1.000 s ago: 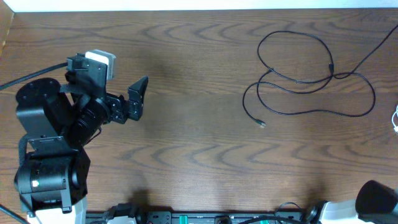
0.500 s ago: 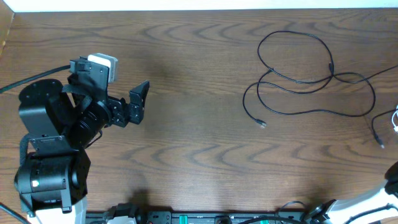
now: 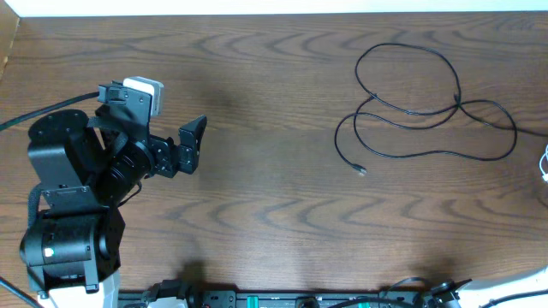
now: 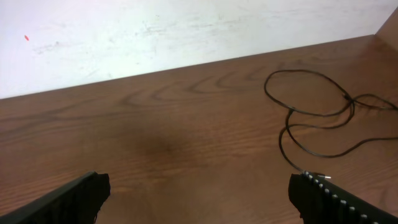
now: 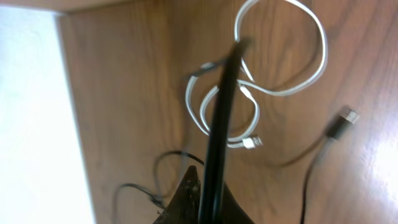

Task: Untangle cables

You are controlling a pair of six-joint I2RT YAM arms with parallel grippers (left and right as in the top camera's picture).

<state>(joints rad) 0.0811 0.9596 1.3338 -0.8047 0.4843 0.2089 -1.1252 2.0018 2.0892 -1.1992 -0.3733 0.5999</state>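
Note:
The black cord (image 3: 411,103) lies in loops on the right half of the table, with one plug end (image 3: 360,171) toward the middle. It also shows in the left wrist view (image 4: 311,115). The white cord (image 3: 545,164) only peeks in at the right edge overhead; in the right wrist view it lies apart in loose loops (image 5: 283,59), next to the black cord's other plug (image 5: 343,122). My left gripper (image 3: 190,141) is open and empty, far left of the cords. My right gripper (image 5: 194,177) hangs high over the white cord; its tips meet in a point and hold the black cord.
The held black cord crosses the right wrist view in front of the jaws. The white wall (image 4: 155,31) borders the table's far edge. The left arm's base (image 3: 64,248) stands at the front left.
The black cord's right stretch dropped from running up to the right edge and now runs lower. The right arm withdrew partly out of the overhead view. The left gripper barely shifted.

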